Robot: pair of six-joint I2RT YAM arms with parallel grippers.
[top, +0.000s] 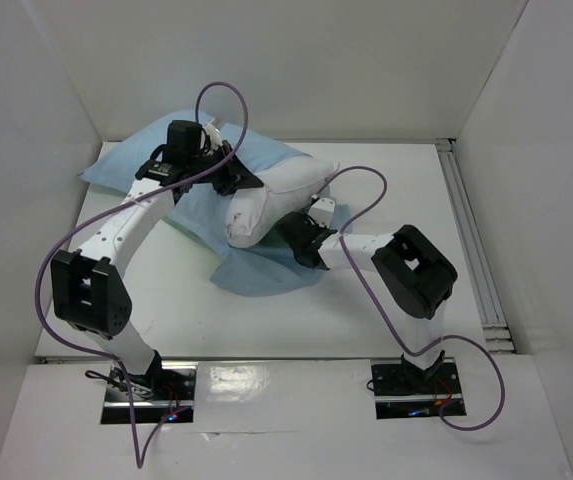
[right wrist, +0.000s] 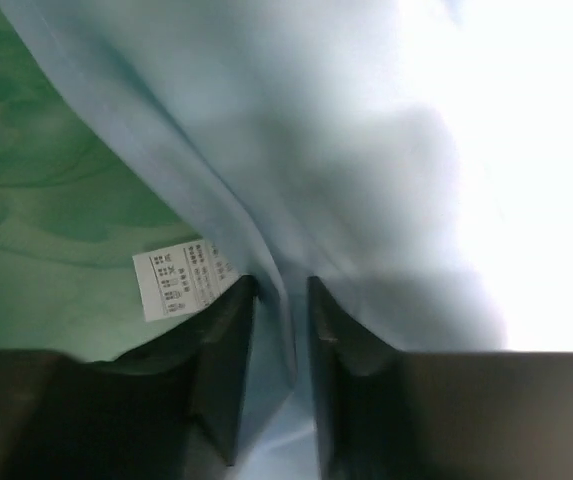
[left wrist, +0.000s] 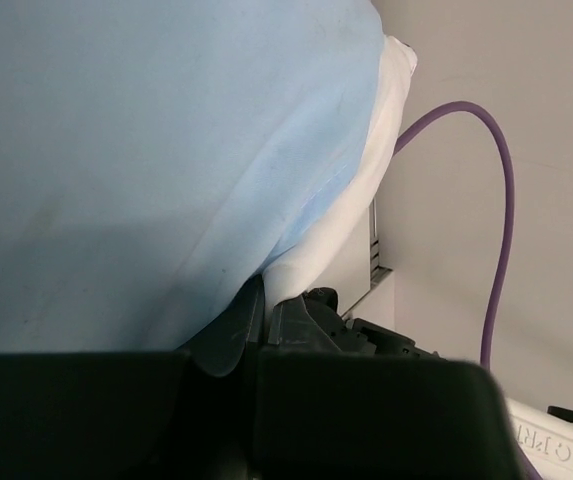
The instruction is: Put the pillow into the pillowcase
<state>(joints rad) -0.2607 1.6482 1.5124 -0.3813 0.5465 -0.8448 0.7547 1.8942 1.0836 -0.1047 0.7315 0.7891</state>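
Left claw (top: pixel 234 178) sits at the middle of the cloth heap. In its wrist view the left claw (left wrist: pixel 266 305) is clamped tight. It pinches the thin limp pillowcase (left wrist: pixel 146 150), light blue on this face, together with what looks like an edge of the plump white fabric pillow (left wrist: pixel 351 200).

From above, the pillow (top: pixel 276 200) bulges bare in the middle of the white counter (top: pixel 406 200). Its exposed part slants from near-left to far-right, and the rest appears tucked under the blue cloth by the left claw. The pillowcase (top: pixel 256 275) spreads beneath and in front of it.

Right claw (top: pixel 304 238) lies just at the pillow's near-right side. In its wrist view the right claw (right wrist: pixel 281 340) has its fingers (right wrist: pixel 226 350) drawn narrow onto a fold of the pillowcase (right wrist: pixel 246 120). The sea-green swirled inner face and a small white care label (right wrist: pixel 178 282) show to one side.

So the bare pillow lies between the two claws, beyond the right one. That claw seems to hold the mouth's hem, so it is the better placed to draw the case along the pillow's slant.
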